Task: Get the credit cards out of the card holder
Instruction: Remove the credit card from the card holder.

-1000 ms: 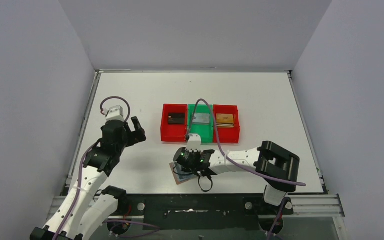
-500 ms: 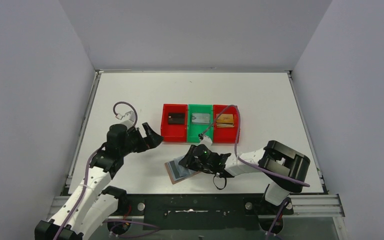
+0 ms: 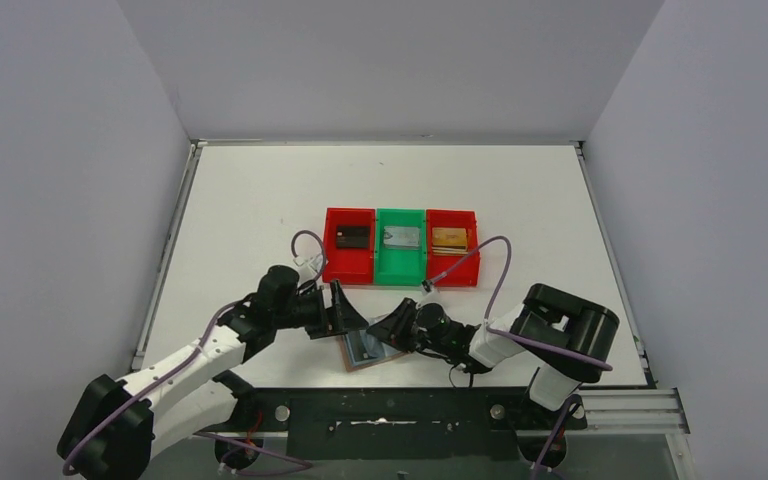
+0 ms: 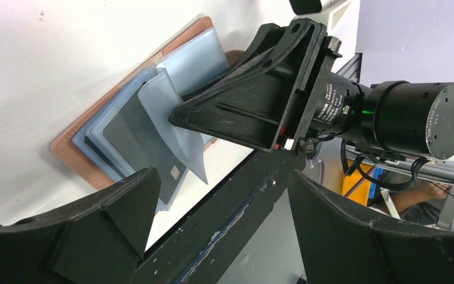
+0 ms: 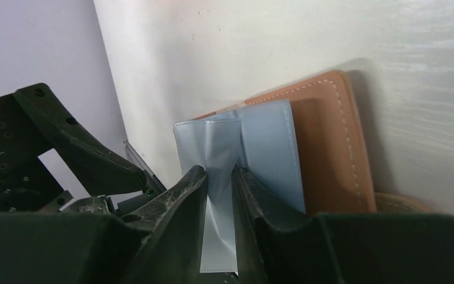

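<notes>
Mid-frame, left red bin (image 3: 331, 260) holds a black card (image 3: 352, 236), green bin (image 3: 400, 268) a silver-grey card (image 3: 401, 237), right red bin (image 3: 457, 270) a gold-tan card (image 3: 450, 239); below, card holder (image 3: 364, 352) lies open on the tabletop (image 3: 260, 200), right pincer (image 3: 388, 327) clamping its blue leaf (image 5: 216, 148), left pincer (image 3: 348, 312) released.

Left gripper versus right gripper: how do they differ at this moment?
The left gripper stands wide open and empty; the right gripper is nearly shut, pinching a light-blue sleeve of the card holder. Both reach low toward the card holder from opposite sides.
</notes>
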